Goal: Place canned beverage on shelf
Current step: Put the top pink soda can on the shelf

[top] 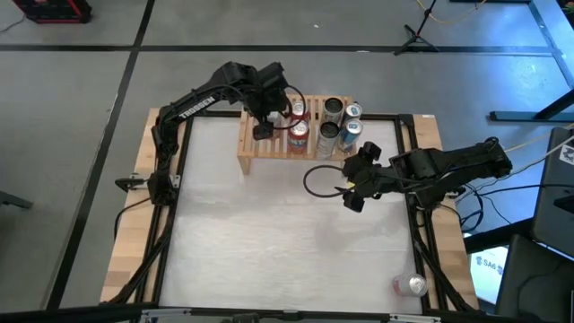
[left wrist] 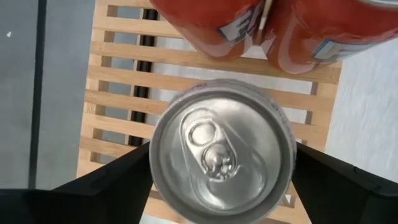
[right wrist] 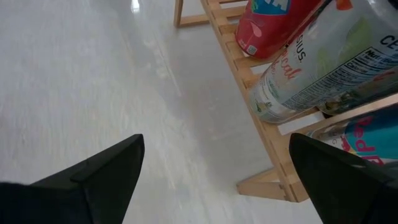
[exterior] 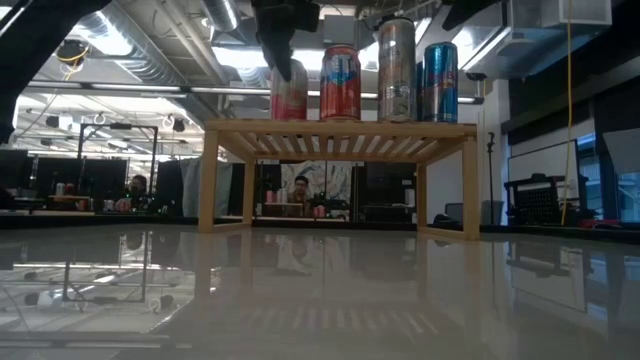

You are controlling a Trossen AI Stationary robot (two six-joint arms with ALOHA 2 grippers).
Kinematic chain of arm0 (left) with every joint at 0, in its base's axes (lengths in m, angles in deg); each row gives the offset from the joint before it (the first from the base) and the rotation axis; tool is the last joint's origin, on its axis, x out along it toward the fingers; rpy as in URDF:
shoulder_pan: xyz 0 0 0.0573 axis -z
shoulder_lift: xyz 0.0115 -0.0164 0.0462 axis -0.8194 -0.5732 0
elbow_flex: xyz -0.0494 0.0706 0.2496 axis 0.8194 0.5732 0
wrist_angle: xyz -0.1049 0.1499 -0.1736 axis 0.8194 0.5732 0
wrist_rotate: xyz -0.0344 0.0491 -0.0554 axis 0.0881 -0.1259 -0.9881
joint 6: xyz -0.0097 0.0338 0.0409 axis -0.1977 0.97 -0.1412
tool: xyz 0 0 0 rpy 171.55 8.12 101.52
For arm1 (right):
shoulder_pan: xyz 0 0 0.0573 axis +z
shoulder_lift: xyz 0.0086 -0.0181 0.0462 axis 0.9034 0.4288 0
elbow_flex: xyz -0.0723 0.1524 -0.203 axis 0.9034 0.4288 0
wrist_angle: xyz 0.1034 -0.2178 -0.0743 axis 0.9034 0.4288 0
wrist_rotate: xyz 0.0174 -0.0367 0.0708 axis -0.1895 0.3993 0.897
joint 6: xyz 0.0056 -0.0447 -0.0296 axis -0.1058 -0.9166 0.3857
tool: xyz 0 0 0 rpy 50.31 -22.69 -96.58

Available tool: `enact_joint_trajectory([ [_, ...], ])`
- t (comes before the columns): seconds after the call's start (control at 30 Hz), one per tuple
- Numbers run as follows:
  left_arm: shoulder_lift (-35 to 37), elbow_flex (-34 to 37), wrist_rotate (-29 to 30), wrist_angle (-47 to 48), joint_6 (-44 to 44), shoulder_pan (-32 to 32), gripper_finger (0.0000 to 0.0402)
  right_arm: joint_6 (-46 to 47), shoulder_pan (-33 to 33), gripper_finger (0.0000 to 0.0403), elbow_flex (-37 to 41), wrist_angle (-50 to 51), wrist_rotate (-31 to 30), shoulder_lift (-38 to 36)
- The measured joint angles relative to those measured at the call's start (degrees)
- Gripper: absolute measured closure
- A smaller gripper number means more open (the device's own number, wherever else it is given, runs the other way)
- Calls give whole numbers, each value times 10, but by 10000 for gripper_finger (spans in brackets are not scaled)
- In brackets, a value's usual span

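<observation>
Can (left wrist: 221, 149) (on shelf (left wrist: 118, 112)) stands between left tool's (left wrist: 221, 186) spread fingers.

- A robotics lab or open workshop office.
- Exposed ceiling ducts (exterior: 150, 60) and strip lights overhead.
- People at desks with monitors (exterior: 25, 170) behind.
- Taped concrete floor (top: 81, 81), tripod stands.

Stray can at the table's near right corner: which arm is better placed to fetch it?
Right. Its open hand hangs empty on the stray can's side; the left hand straddles a can on the shelf.
</observation>
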Motion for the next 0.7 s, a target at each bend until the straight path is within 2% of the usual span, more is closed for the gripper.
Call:
enact_joint_trajectory([
  [0.13, 0, 0, 11, 0, 11, 2, 62, 0, 0, 13, 0, 0, 0, 0],
  [0.33, 0, 0, 67, 0, 33, 17, 62, 0, 0, 13, 0, 0, 0, 0],
  [0.53, 0, 0, 70, -10, 77, 27, 61, 0, 0, 13, 0, 0, 0, 0],
  [0.7, 0, -14, 72, -15, 80, 39, 61, -2, 1, 13, 0, 0, 0, 0],
])
